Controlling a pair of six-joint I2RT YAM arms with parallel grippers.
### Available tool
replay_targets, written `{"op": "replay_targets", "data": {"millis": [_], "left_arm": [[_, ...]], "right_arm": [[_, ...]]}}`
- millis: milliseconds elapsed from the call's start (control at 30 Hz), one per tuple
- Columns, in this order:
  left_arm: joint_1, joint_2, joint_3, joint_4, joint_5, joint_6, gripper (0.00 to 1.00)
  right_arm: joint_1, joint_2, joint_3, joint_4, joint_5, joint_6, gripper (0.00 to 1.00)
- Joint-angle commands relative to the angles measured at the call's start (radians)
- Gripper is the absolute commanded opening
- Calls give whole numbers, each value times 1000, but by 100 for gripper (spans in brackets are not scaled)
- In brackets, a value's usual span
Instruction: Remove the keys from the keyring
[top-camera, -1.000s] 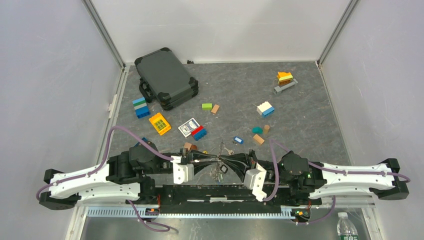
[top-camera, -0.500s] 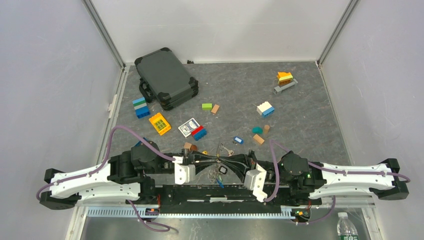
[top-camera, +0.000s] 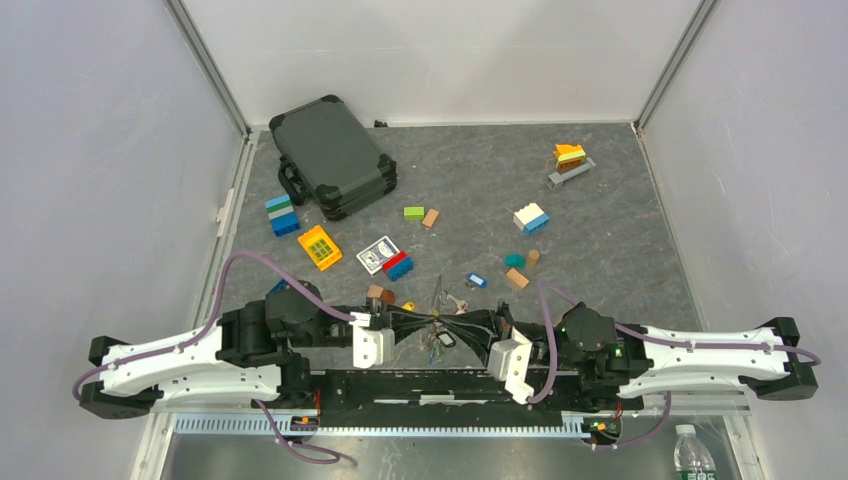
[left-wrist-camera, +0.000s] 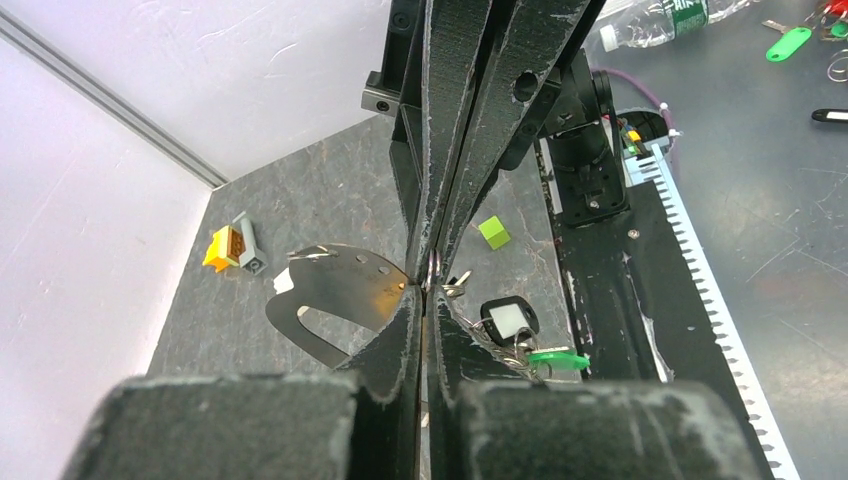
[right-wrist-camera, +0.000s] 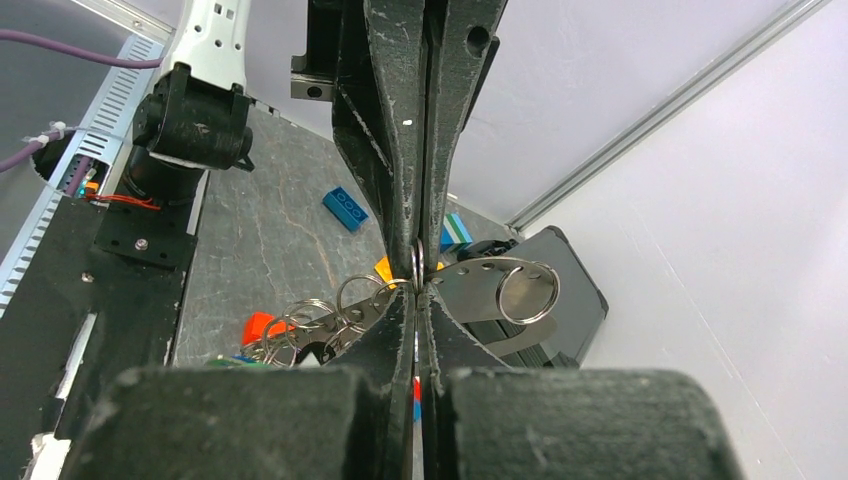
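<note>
Both arms reach in from the sides and meet tip to tip well above the near middle of the worktop (top-camera: 610, 230). The left fingers (left-wrist-camera: 412, 300) are pressed together, and so are the right fingers (right-wrist-camera: 432, 300). Each pair nips the thin wire of the keyring (left-wrist-camera: 434, 268), which is stretched in the short gap between the two sets of tips. A flat shiny metal plate (right-wrist-camera: 470, 285) with holes hangs off the far side of the ring, with one split ring (right-wrist-camera: 527, 292) threaded through it. The keys (top-camera: 435, 345) dangle in a bunch under the pinch, clear of the worktop as far as I can tell. From the left wrist I can pick out a green head (left-wrist-camera: 556, 355) and a black-framed one (left-wrist-camera: 507, 322). From the right wrist I see a tangle of small rings and a red head. A blue-headed key (top-camera: 477, 280) lies loose on the worktop just beyond the fingers. My read is that we are mid-task, holding the ring braced between both arms, with most keys not yet off. The next move calls for one arm to hold firm while the other lets go and re-grips a single key or its small ring. It then has to work that key around to the ring's opening. I cannot see the opening from any view. The wire is thin, so a slip or twist looks likely.
</note>
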Motion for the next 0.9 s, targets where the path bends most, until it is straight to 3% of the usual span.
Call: {"op": "replay_targets", "data": {"millis": [0, 300, 600, 767, 867], "left_arm": [[0, 24, 32, -6, 20, 5, 2], [-1, 23, 79, -91, -24, 16, 2], [0, 41, 145, -195, -70, 50, 2], [0, 39, 151, -197, -69, 54, 2], [0, 38, 152, -196, -67, 53, 2]], "right_arm": [[1, -15, 9, 61, 3, 1, 0], [1, -55, 6, 3, 44, -11, 21], [0, -84, -25, -20, 50, 14, 27], [1, -68, -79, 76, 58, 62, 30], [1, -53, -118, 159, 91, 103, 39]]}}
